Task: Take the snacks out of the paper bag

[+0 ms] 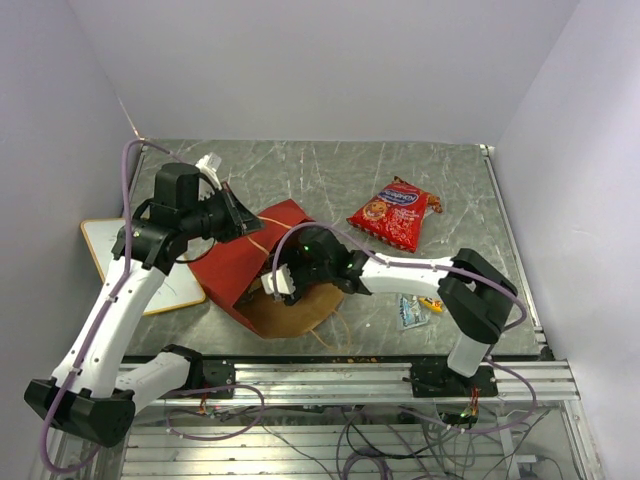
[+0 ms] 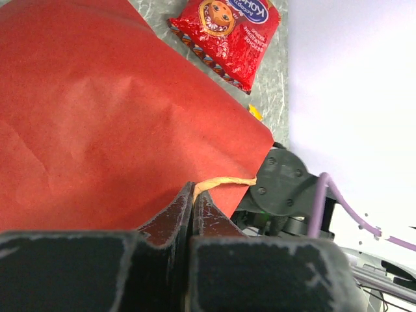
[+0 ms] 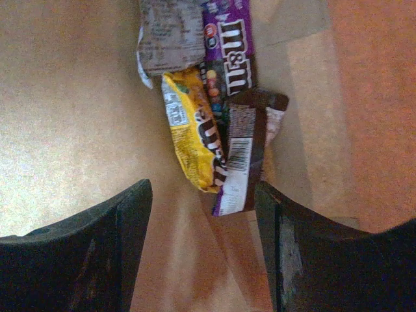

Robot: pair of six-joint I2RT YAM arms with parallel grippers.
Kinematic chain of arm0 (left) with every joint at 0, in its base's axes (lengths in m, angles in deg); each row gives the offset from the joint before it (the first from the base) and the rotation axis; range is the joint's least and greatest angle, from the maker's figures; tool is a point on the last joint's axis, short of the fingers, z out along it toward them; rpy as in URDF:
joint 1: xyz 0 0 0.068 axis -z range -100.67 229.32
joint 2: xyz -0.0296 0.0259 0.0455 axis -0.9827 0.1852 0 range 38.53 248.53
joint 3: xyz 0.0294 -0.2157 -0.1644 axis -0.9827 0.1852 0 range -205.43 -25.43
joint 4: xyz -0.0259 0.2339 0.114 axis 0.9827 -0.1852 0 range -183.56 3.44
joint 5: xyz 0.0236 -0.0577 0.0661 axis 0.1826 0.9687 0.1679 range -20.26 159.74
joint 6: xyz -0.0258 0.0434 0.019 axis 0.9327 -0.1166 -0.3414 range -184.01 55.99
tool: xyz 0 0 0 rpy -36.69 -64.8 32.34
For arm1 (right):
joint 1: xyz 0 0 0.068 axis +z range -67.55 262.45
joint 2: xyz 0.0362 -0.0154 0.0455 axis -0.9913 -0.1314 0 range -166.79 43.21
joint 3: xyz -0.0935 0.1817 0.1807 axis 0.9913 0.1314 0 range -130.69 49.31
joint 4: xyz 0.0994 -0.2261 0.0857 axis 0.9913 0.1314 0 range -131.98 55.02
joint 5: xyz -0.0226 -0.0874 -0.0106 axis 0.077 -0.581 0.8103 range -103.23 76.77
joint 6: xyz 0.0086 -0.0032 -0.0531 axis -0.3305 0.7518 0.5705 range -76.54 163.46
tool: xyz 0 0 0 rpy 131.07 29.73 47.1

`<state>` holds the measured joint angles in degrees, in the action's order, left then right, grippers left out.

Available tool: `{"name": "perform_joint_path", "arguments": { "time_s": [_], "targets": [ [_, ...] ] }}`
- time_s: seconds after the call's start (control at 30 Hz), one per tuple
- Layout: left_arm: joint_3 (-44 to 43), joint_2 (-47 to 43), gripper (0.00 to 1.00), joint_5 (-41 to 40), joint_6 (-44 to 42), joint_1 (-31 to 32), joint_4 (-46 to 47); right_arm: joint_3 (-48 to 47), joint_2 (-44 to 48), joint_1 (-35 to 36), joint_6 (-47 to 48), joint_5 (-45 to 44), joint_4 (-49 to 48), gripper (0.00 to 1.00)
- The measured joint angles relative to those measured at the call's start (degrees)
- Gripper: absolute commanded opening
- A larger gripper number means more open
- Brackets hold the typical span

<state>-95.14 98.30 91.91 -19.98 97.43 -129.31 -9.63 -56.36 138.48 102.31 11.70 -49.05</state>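
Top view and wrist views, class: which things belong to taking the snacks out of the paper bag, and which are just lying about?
Belong to the job: paper bag; red chip bag; yellow packet, purple packet and brown packet inside the bag; pale blue packet, already out.
Just lying about: whiteboard.

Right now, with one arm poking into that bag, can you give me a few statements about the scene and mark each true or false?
1. The red chip bag lies on the table, outside the paper bag. True.
2. The right claw is clamped on the yellow M&M's packet. False: it stands open and grips nothing; the packet lies in front of it.
3. The left claw is shut on the paper bag's edge. True.
4. Every candy packet is already out of the paper bag. False: the yellow M&M's packet, a purple M&M's packet and a brown packet lie inside it.
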Motion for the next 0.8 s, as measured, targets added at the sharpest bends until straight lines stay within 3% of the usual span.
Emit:
{"name": "perform_joint_path", "arguments": {
  "time_s": [0.8],
  "targets": [
    [-1.18,0.35,0.07,0.13,-0.74,0.0,-0.15,-6.12,-14.32,1.2,1.38,-10.86,-5.18,0.56]
  ]
}}
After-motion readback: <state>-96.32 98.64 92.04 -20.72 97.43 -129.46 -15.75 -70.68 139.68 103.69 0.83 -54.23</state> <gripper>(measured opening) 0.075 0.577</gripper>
